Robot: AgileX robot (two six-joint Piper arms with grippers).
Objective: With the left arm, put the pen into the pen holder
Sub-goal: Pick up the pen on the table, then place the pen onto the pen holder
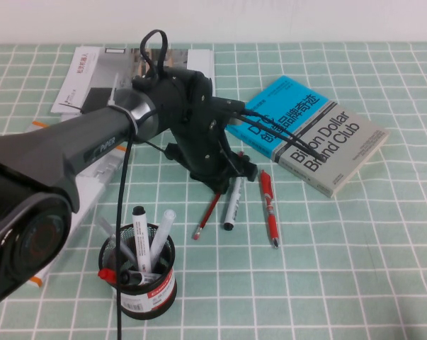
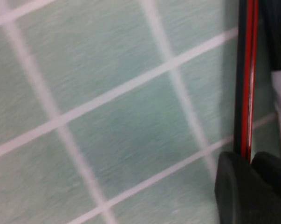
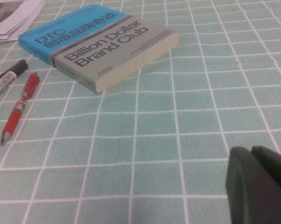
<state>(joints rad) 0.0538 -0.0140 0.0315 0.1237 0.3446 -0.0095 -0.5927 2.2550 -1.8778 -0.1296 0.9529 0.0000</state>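
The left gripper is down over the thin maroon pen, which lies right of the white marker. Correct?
Not quite. In the high view the left gripper is over the pen, but the pen lies left of the white marker, not right.

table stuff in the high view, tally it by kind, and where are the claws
Loose writing tools: 3: the pen, white marker, red clip pen
Pen holders: 1: pen holder
Bound books: 2: book, white book
Total: 6
Left claw is down over the pen; right claw hangs above bare tablecloth.
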